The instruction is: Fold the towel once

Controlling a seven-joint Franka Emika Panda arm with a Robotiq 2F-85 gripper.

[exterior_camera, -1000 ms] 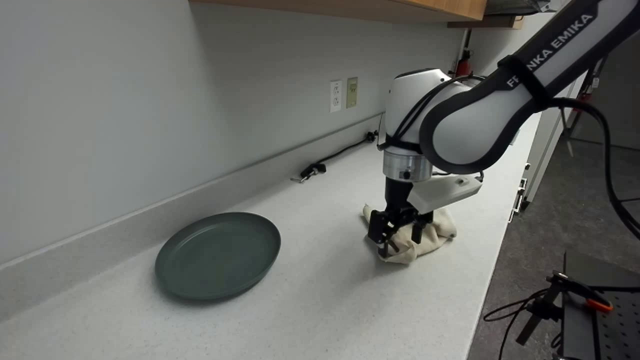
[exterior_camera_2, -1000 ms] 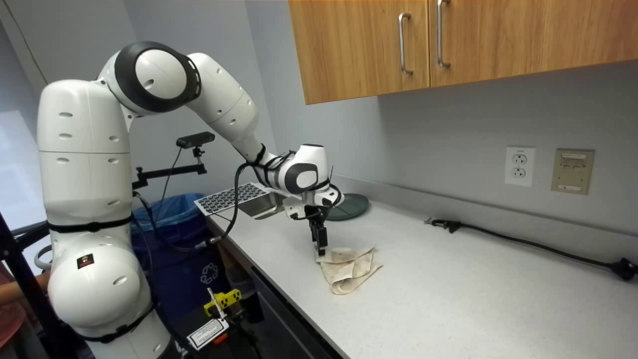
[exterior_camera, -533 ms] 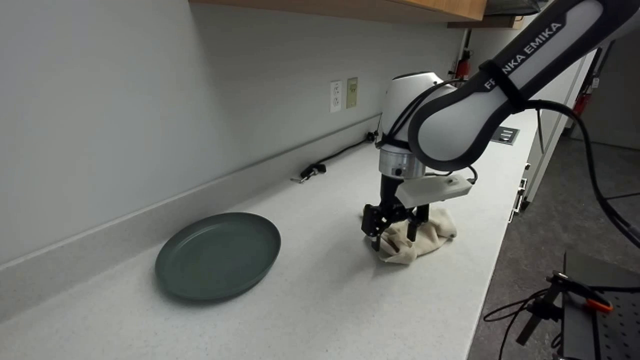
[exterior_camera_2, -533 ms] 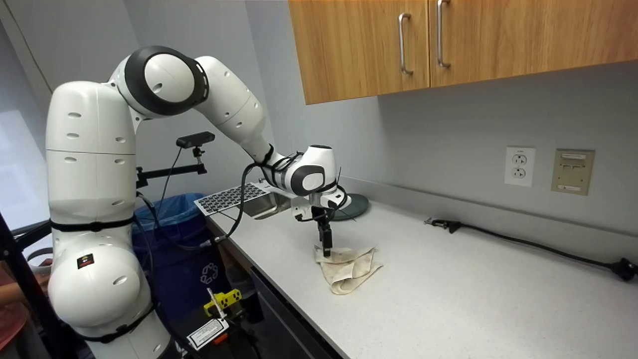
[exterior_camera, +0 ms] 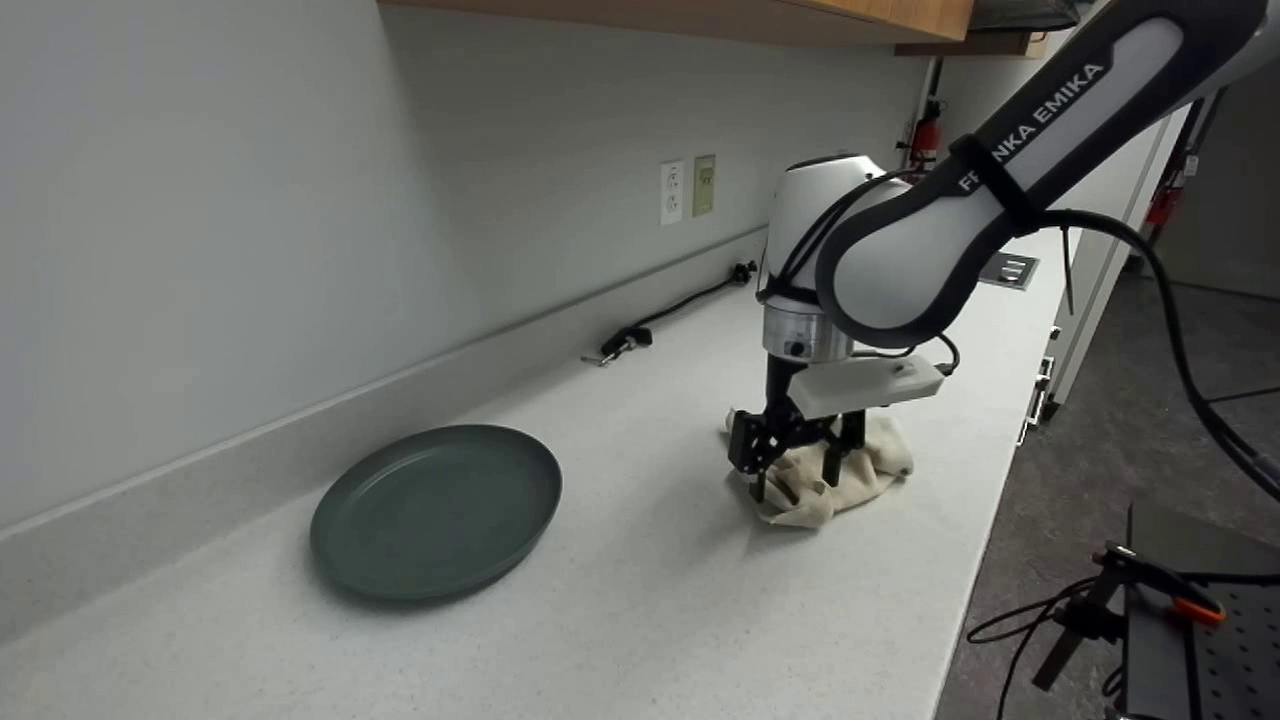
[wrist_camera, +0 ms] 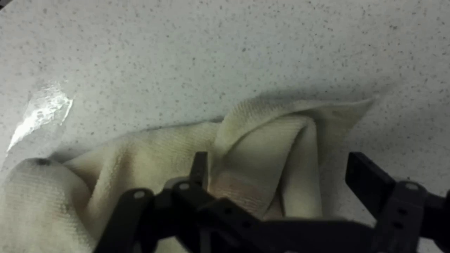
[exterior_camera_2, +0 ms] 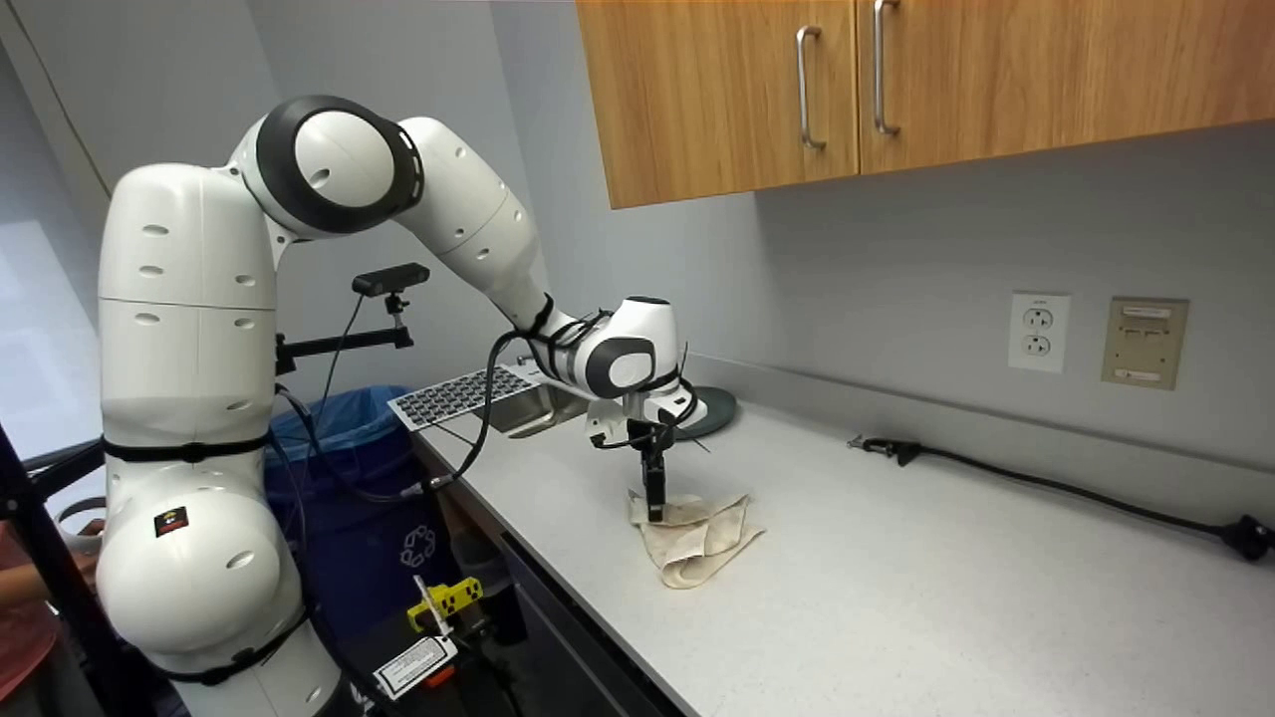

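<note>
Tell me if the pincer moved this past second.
Yes: in an exterior view, the pincer has shifted slightly right and down, judged against the white outlet.

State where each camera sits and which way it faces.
An exterior view: sits nearest the plate, looking along the counter; forearm and gripper show.
An exterior view: sits across the towel from the plate, facing it; most of the arm shows.
Wrist view: on the wrist, facing down at the towel; fingers show.
In both exterior views: plate, towel, gripper.

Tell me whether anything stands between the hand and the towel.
Nothing visible does. In the wrist view the hand stands open, with folds of the towel showing in its gap; the green plate, in an exterior view, lies apart from both.
</note>
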